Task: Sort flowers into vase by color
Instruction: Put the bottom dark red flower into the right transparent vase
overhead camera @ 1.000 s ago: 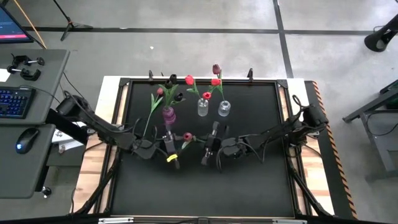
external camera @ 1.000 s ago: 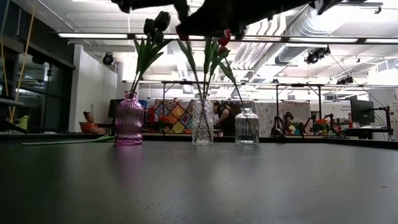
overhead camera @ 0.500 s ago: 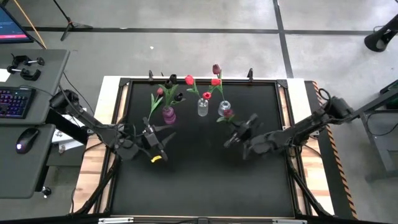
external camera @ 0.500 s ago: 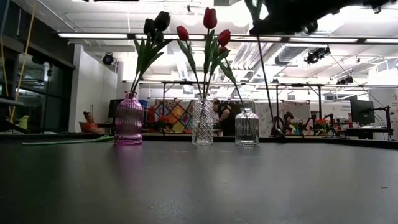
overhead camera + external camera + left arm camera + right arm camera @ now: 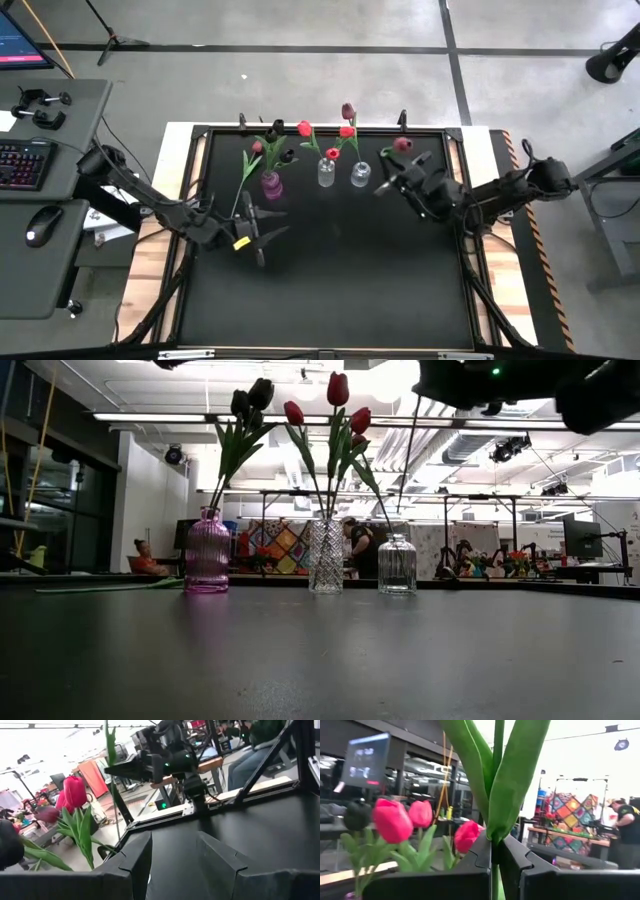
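Three vases [image 5: 326, 174] stand in a row on the tabletop [image 5: 330, 270]. The right pincer [image 5: 392, 178] has carried a red flower [image 5: 402, 145] up beside the clear vase [image 5: 360, 176], squeezing its stem. The left pincer [image 5: 262, 236] has let go and moved away, fingers apart, so the flower can go in next.

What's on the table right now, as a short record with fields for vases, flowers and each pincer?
vases: pink vase, cut-glass vase, small clear vase, in a row
flowers: dark tulips in pink vase; red tulips in cut-glass vase
right pincer: shut on a red tulip, beside small clear vase
left pincer: open, empty, near pink vase
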Controlling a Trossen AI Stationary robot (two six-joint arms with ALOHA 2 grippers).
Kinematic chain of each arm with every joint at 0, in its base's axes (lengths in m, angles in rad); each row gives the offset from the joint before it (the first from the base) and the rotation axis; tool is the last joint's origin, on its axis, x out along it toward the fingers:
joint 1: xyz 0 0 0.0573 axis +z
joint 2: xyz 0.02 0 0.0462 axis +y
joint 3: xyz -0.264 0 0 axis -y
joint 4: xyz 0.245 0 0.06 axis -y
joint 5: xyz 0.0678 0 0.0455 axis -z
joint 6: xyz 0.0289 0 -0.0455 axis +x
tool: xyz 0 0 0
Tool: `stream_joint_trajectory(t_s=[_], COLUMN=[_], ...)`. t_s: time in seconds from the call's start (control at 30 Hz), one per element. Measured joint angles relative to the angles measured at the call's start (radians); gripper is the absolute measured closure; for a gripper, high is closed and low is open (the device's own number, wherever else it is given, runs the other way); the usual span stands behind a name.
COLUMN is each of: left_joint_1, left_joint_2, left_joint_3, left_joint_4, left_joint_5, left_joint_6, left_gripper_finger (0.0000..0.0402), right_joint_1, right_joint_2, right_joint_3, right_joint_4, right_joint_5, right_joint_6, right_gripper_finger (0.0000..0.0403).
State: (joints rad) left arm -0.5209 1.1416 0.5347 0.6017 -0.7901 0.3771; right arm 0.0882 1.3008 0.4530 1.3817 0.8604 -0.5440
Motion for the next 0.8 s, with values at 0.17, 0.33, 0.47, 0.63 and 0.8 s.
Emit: stream_joint_trajectory(t_s=[0.17,0.33,0.47,0.63,0.8], left_joint_1=[-0.001,-0.013,-0.012,-0.013,-0.029], left_joint_2=[0.000,0.000,0.000,0.000,0.000], left_joint_3=[0.000,0.000,0.000,0.000,0.001], left_joint_4=[-0.010,-0.028,-0.028,-0.030,-0.033], left_joint_5=[0.003,0.003,0.003,-0.025,-0.102], left_joint_6=[0.000,0.003,0.004,0.017,0.010], left_gripper_finger=[0.0261,0.0261,0.0261,0.0261,0.0261], right_joint_1=[-0.049,-0.102,-0.135,-0.159,-0.167], right_joint_2=[0.000,0.001,0.001,0.001,0.001], right_joint_3=[0.027,0.030,0.030,0.030,0.030], right_joint_4=[-0.124,-0.235,-0.261,-0.328,-0.404], right_joint_5=[-0.003,-0.006,-0.046,-0.053,-0.053], right_joint_6=[0.104,0.224,0.261,0.332,0.411], right_gripper_finger=[0.0403,0.0403,0.0403,0.0403,0.0395])
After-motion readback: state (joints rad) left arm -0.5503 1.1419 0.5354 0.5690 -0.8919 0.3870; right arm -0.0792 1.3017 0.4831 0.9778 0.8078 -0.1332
